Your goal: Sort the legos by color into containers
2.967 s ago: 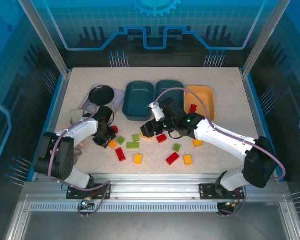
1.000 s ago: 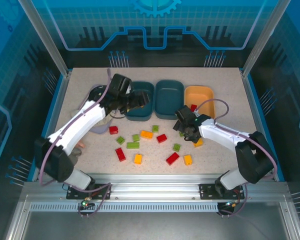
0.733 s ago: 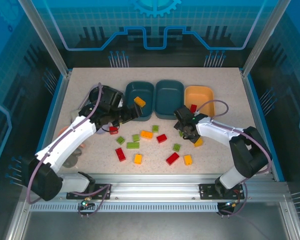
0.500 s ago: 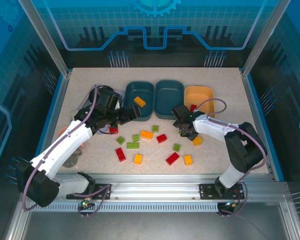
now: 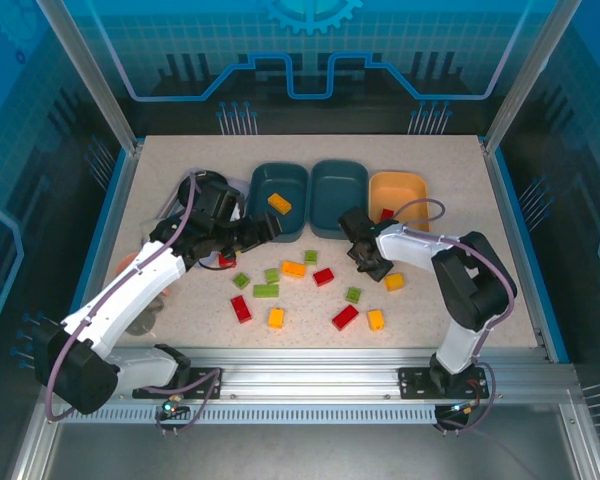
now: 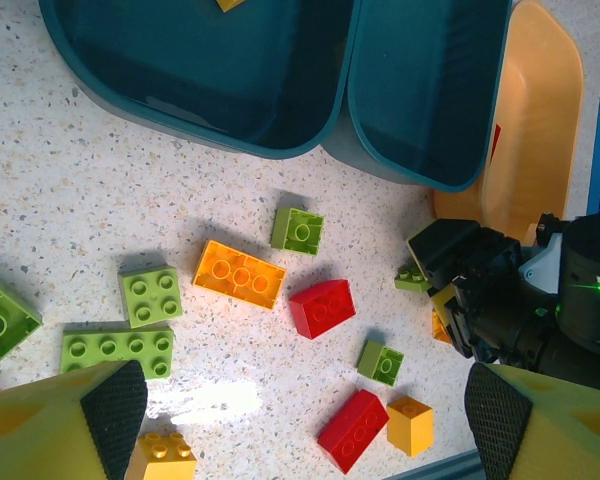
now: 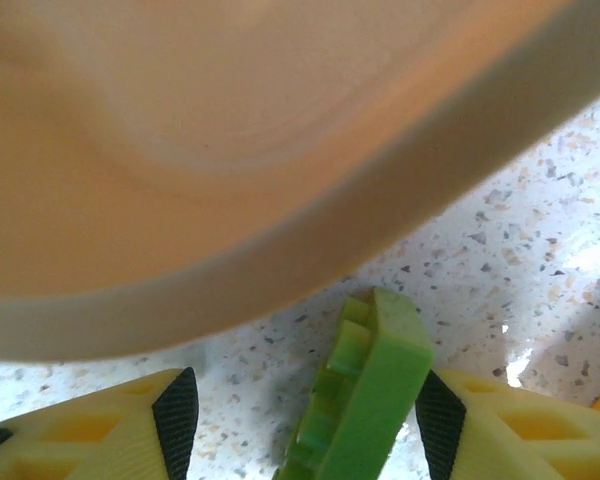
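Note:
Three containers stand in a row at the back: a left teal tray (image 5: pixel 278 188) holding an orange-yellow lego (image 5: pixel 279 204), a middle teal tray (image 5: pixel 338 195), and a pale orange tray (image 5: pixel 400 190) with a red lego (image 5: pixel 386 215) in it. Several loose legos lie in front, among them an orange one (image 5: pixel 293 268) and a red one (image 5: pixel 323 277). My left gripper (image 5: pixel 256 232) hovers open and empty near the left teal tray. My right gripper (image 7: pixel 300 410) is down on the table by the orange tray's rim (image 7: pixel 280 270). It straddles a green lego (image 7: pixel 365 400) standing on edge. One pad touches the lego and the other is apart.
A black round bowl (image 5: pixel 202 188) sits at the back left behind my left arm. In the left wrist view more legos lie below the gripper: a red one (image 6: pixel 322 307), a yellow one (image 6: pixel 412 425) and a long green one (image 6: pixel 118 350).
My left gripper drew back from the left teal tray, leaving the orange-yellow lego inside. My right gripper shifted right to the orange tray's front and narrowed its jaws around the green lego.

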Controlling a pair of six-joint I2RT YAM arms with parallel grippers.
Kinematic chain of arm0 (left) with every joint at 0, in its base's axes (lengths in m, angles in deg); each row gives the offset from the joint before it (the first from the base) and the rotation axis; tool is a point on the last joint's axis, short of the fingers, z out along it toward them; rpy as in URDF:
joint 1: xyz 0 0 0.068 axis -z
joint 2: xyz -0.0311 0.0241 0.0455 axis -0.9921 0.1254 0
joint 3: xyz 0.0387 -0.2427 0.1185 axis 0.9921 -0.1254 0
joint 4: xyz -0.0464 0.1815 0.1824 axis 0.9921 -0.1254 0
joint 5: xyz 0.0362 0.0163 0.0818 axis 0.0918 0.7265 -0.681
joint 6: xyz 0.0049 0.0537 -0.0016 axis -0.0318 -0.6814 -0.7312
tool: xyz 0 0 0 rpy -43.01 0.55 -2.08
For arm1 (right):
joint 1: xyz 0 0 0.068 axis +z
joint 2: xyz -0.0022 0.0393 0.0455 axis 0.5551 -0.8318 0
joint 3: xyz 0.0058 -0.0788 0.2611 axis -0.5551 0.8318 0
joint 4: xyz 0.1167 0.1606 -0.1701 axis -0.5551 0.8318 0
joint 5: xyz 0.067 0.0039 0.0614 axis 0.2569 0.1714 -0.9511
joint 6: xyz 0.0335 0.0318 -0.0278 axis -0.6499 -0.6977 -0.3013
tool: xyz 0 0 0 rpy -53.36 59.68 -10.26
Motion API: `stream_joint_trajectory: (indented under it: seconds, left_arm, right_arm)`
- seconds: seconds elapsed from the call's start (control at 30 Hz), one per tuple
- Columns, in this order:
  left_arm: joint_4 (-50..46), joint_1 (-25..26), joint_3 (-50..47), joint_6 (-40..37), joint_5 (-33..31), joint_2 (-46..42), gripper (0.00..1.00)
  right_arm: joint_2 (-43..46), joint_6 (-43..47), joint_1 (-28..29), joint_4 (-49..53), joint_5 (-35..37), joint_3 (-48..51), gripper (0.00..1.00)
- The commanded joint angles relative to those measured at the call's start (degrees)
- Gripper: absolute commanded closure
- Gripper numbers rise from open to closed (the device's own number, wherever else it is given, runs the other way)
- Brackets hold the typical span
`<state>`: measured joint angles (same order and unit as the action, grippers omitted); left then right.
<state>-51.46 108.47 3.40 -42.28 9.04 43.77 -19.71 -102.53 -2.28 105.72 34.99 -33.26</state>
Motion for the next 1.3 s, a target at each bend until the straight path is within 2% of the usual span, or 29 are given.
stream_joint_trajectory:
  seconds: [0.0, 0.1, 0.33, 0.47, 0.6, 0.7, 0.8, 0.97, 1.1, 1.27]
  left_arm:
    - [1.1, 0.1, -0.2, 0.7, 1.3, -0.6, 0.14]
    - [0.7, 0.1, -0.3, 0.6, 1.1, -0.9, 0.14]
    - [0.7, 0.2, -0.8, 0.8, 0.8, -1.8, 0.14]
    - [-0.6, 0.3, -0.7, 0.9, 0.3, -2.6, 0.14]
    - [-1.7, 0.3, -1.0, 1.8, 0.0, -4.8, 0.14]
    - [-1.6, 0.4, -0.7, 3.0, -0.5, -6.0, 0.14]
    - [-0.9, 0.3, 0.0, 3.8, -1.0, -5.8, 0.14]
    - [-0.7, 0.3, 2.2, 5.0, -2.2, -2.2, 0.14]
    - [-1.0, 0.3, 2.8, 5.4, -3.3, -0.7, 0.14]
    - [-2.4, 0.3, 2.6, 5.8, -4.4, -1.3, 0.14]
  right_arm:
    - [-1.7, -2.0, -0.3, 2.5, 0.7, -1.7, 0.41]
    - [-1.9, -2.1, -0.2, 3.5, 0.2, -2.1, 0.49]
    - [0.3, -3.3, 1.1, 5.4, 0.2, -1.2, 0.83]
    - [5.0, -4.1, 3.3, 10.9, 1.2, -2.7, 0.95]
    - [10.4, 0.0, 6.9, 15.6, 2.4, -6.6, 0.99]
    - [11.0, 10.3, 8.2, 14.0, 4.3, -11.3, 0.99]
    - [6.5, 21.8, 6.3, 12.2, 3.4, -17.8, 0.99]
    - [-7.0, 38.7, 1.5, 11.7, -0.7, -31.1, 1.00]
    - [-19.8, 44.1, -2.3, 17.9, -4.2, -44.0, 1.00]
    - [-35.5, 48.1, -4.0, 30.1, 0.3, -64.2, 0.99]
